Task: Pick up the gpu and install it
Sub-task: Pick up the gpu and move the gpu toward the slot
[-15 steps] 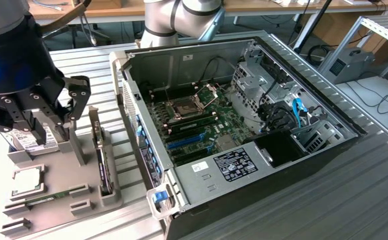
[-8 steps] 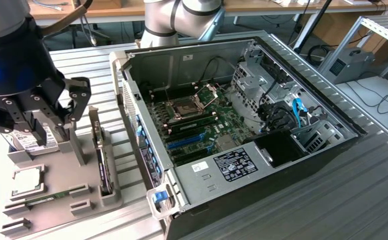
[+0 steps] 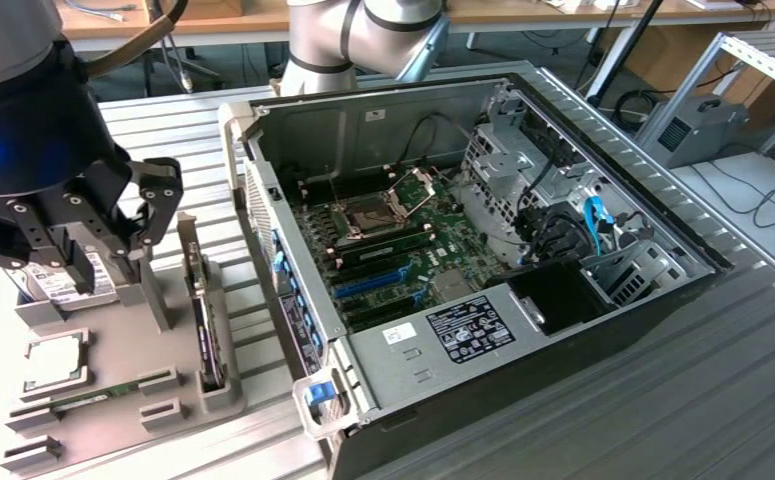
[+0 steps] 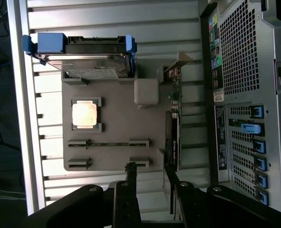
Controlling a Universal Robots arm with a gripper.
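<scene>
1 hand [image 3: 120,255], partly open and empty, hangs over the grey holder [image 3: 120,390] on the counter [image 3: 160,130]. The gpu [image 3: 203,320] stands on edge along the holder's side nearest the computer case [image 3: 347,130]. The wrist view adds that its long axis runs straight away from the hand, in line with 1 finger [image 4: 173,180] rather than between the 2.

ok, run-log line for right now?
gripper: open, empty | gpu: on edge in tray slot, uninstalled | gripper above tray, near gpu
</scene>
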